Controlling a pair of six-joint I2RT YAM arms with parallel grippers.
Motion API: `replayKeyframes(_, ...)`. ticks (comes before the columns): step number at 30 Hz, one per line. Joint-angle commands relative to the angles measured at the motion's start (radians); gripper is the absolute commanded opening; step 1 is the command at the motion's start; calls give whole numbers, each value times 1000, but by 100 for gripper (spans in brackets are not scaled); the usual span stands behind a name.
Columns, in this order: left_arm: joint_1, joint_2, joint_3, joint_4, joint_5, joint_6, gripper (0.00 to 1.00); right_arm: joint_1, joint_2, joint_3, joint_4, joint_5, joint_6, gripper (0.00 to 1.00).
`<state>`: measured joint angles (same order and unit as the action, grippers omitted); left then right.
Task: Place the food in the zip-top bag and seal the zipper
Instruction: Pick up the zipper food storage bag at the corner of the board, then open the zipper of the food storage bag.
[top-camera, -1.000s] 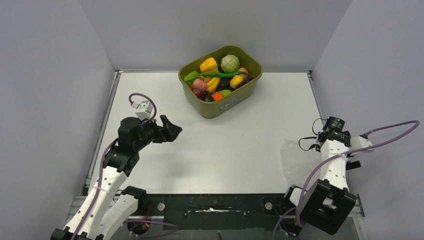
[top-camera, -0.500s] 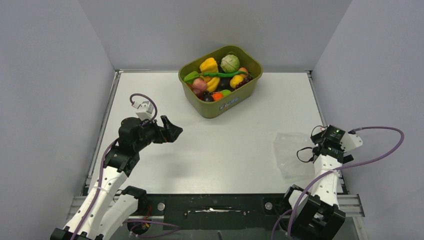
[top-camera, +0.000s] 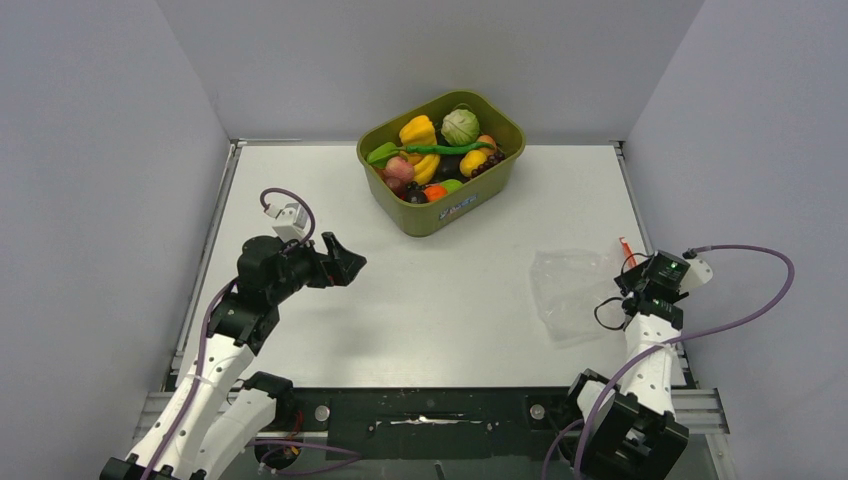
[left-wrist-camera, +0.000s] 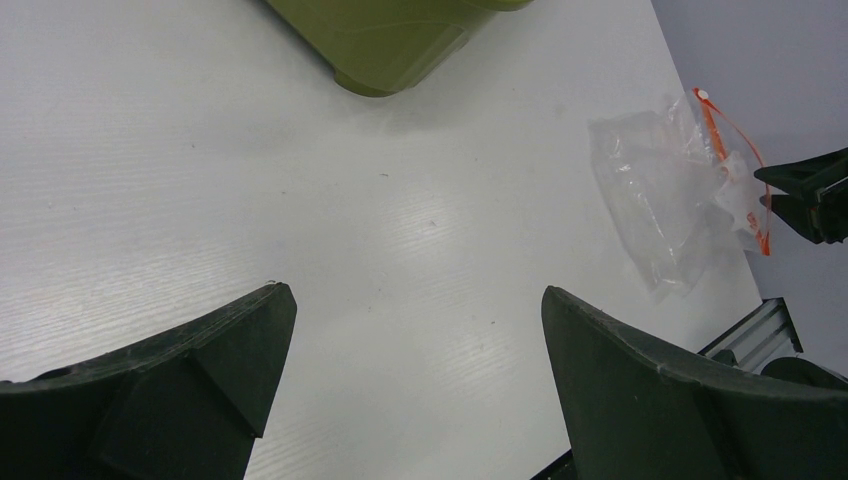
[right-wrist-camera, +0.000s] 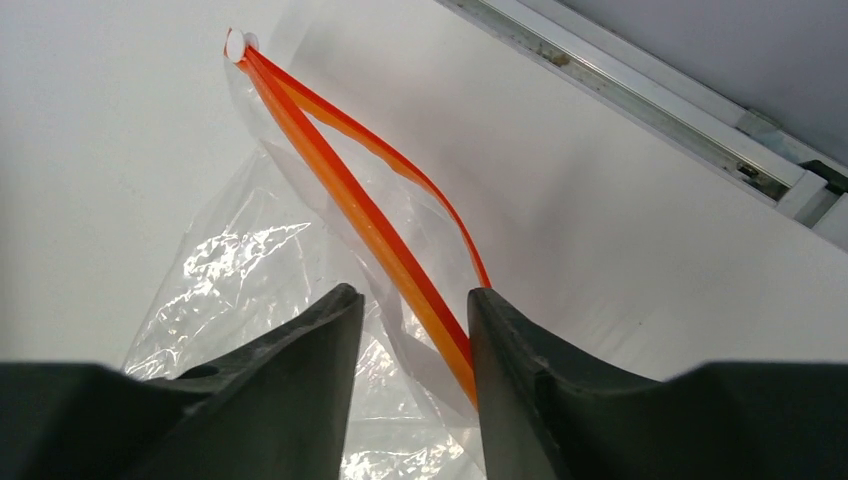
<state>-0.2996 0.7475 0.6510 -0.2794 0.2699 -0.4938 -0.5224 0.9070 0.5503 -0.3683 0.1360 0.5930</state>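
The food lies in an olive-green tub (top-camera: 441, 214) at the back: a yellow pepper (top-camera: 417, 130), a pale cabbage (top-camera: 460, 126), a long green pod (top-camera: 440, 149), a pink-red fruit (top-camera: 399, 168). The clear zip-top bag (top-camera: 572, 290) lies crumpled on the table at the right. Its red-orange zipper (right-wrist-camera: 360, 215) gapes open. My right gripper (right-wrist-camera: 415, 300) straddles the near end of the zipper, jaws narrowed but still apart, the strip against the right finger. My left gripper (top-camera: 345, 262) hovers wide open over the left of the table, holding nothing.
The table's right rail (right-wrist-camera: 640, 80) runs close behind the bag. Grey walls enclose the table on three sides. From the left wrist the tub (left-wrist-camera: 390, 40) shows at the top and the bag (left-wrist-camera: 660, 200) at the far right.
My right arm swung forward and inward, pushing the bag left and bringing its zipper into sight. Its jaws have narrowed around the zipper. The left arm has stayed still.
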Motion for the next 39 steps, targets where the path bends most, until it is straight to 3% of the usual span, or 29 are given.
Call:
replayKeyframes(1,-3,-16,10,62,6,0,96,14,-17,-4,74,-50,-23,36)
replayKeyframes(8,-3,-3,10,62,7,2,95,80,-47,5,86,-50,-36,18)
replayKeyframes(13,-3,-3,11,59,0,5,93,213,-105,21,107,-33,-45,12)
replayKeyframes(26,-4,-19,10,60,-21,5,89,478,-193,43,140,-75,-43,5)
replayKeyframes(31,-3,-1,31,61,-10,-35,86,615,-227,40,193,-131,-57,5)
replayKeyframes(39,-5,25,98,72,52,-131,82,849,-242,50,275,-100,-84,4)
